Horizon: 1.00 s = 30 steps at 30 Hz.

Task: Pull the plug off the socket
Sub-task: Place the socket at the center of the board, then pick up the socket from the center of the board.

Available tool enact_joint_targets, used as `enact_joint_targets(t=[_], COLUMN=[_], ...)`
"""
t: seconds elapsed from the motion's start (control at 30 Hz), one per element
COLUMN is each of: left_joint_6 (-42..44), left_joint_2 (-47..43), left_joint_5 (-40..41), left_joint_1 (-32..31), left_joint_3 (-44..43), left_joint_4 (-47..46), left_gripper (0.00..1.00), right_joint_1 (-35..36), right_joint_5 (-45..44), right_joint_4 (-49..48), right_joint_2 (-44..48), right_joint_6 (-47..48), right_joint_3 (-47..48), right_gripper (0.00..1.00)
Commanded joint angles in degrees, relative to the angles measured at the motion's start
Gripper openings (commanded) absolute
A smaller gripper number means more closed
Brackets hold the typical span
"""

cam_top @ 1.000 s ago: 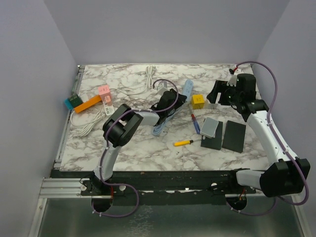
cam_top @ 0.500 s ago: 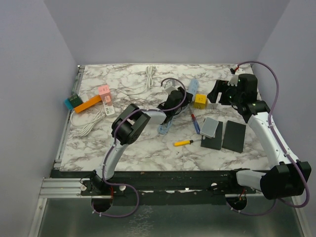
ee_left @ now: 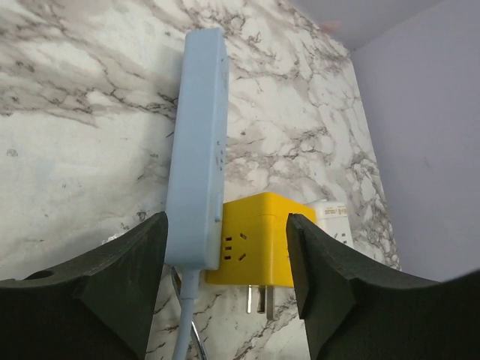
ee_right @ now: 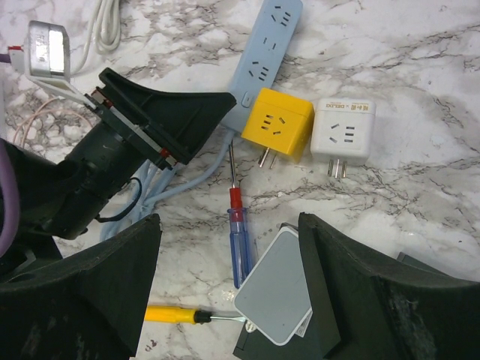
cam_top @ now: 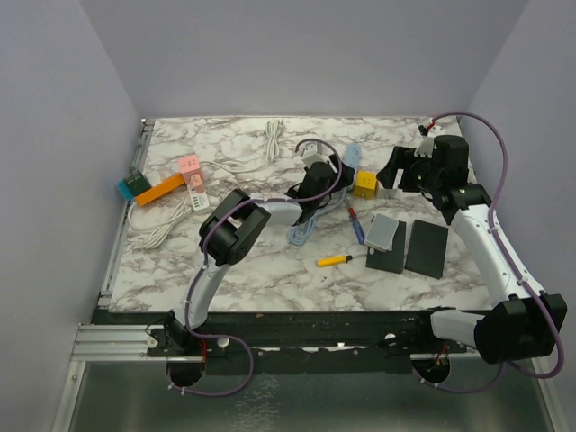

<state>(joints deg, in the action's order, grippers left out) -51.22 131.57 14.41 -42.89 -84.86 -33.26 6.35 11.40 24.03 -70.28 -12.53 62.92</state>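
Seen from above, the left claw [cam_top: 333,173] reaches low over the marble. The end of the light-blue power strip [cam_top: 353,156] lies just ahead of it, and the yellow cube plug [cam_top: 364,184] sits just off its right finger. The right claw [cam_top: 396,171] hangs just beyond the plug, on the far side.

In the left wrist view, this claw's fingers are spread wide and pinch nothing. The strip runs straight ahead between them. The plug lies ahead and slightly right, touching the strip's side, with its metal prongs bare and pointing back toward the claw. A white cube adapter [ee_left: 334,225] lies just past the plug.

In the right wrist view, that claw is likewise spread and empty above a red-and-blue screwdriver [ee_right: 240,217]. The plug and the white adapter lie ahead of it, both with their prongs free.

The pull looks done, since no prong sits in a socket. The step in hand appears to be letting go. Next, the left claw should back straight away without nudging the plug or the strip.
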Motion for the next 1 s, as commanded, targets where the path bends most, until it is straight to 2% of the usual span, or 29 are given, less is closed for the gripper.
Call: enact_joint_targets(t=[0.0,0.17,0.3,0.53,0.67,0.73,0.83,0.97], left_joint_6=[6.97,14.81,20.82,21.49,27.05,28.13,26.82,27.94], left_joint_2=[-9.45,-19.04,-27.19,-37.38,-43.75,-45.17,-45.33,-44.59], left_joint_5=[1.30,1.14,1.42,-11.53,-5.40,-6.16,-9.26,-3.34], left_joint_1=[-0.28,0.13,2.66,16.75,21.56,24.76,28.44,28.82], left_joint_3=[1.46,4.35,5.03,9.94,15.79,17.72,20.82,24.65], left_joint_4=[-0.32,3.87,16.42,36.24,41.79,43.93,45.46,45.11], left_gripper=[0.68,0.74,0.83,0.85,0.92,0.96,0.96,0.96], right_joint_1=[-0.28,-0.28,-0.28,-0.30,-0.28,-0.28,-0.28,-0.31], right_joint_5=[1.20,1.88,1.88,1.35,0.63,0.54,0.87,0.91], right_joint_4=[-2.02,-2.98,-4.82,-4.31,-3.95,-3.99,-3.79,-3.01], right_joint_2=[1.71,2.89,4.22,5.79,6.84,7.37,7.90,8.65], right_joint_6=[0.22,0.37,-0.74,-2.06,-2.30,-2.65,-2.76,-2.91], right_joint_3=[-1.31,-1.83,-3.02,-2.37,-2.58,-2.87,-3.06,-3.13], right_gripper=[0.79,0.79,0.84,0.90,0.91,0.92,0.91,0.91])
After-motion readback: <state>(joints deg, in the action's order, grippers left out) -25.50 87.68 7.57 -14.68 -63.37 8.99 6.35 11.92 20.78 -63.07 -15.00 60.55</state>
